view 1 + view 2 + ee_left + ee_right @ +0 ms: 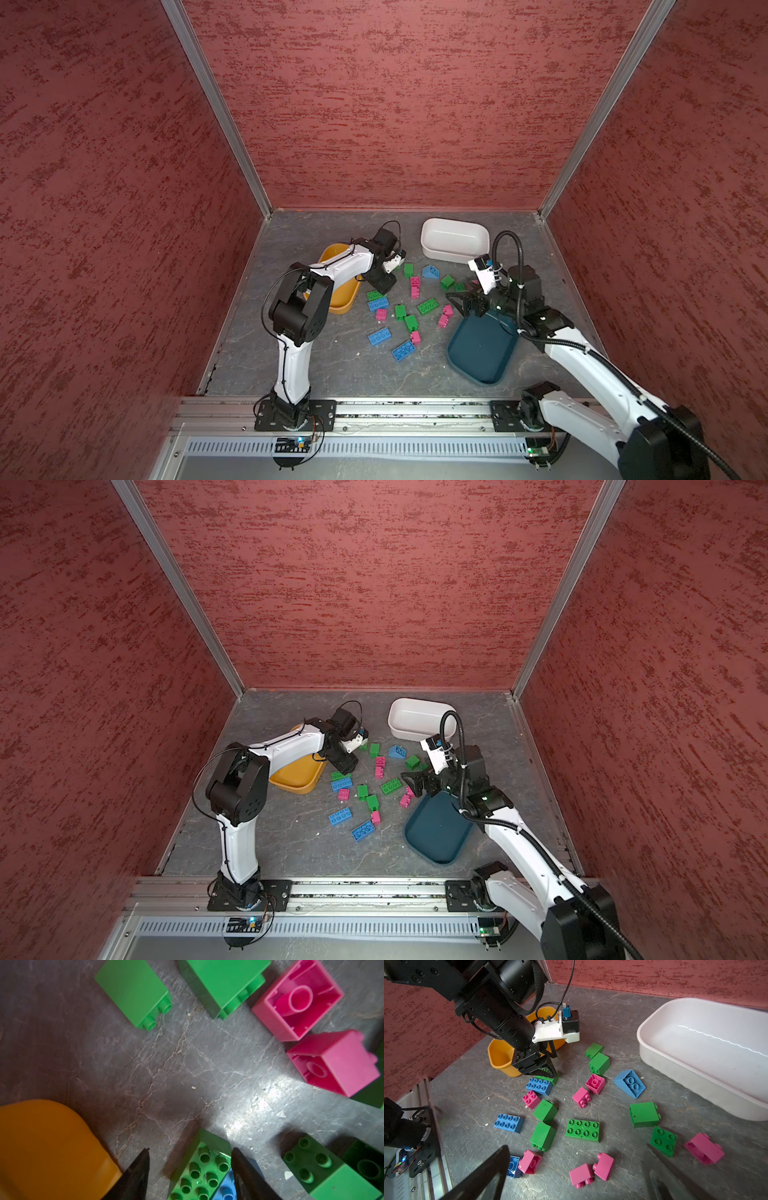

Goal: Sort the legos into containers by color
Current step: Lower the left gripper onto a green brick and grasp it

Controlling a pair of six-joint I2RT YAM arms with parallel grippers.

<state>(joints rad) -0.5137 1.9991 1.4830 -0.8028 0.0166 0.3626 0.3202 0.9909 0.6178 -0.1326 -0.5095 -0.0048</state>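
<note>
On the table [316, 365] the white bin [453, 254], teal bin [478, 353] and yellow bin [343, 308] ring the loose bricks [428, 306]; the right gripper [455, 305] hangs wide open; the left gripper [190, 1149] straddles, jaws apart, a long green brick [199, 1169] touching a blue brick [226, 1190], which closing might snag.

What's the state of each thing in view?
left end effector: astride long green brick, grip unclear
right end effector: wide open, empty
white bin: empty
yellow bin: visible part empty
teal bin: visible part empty
legos: all in view on table, unsorted
</note>
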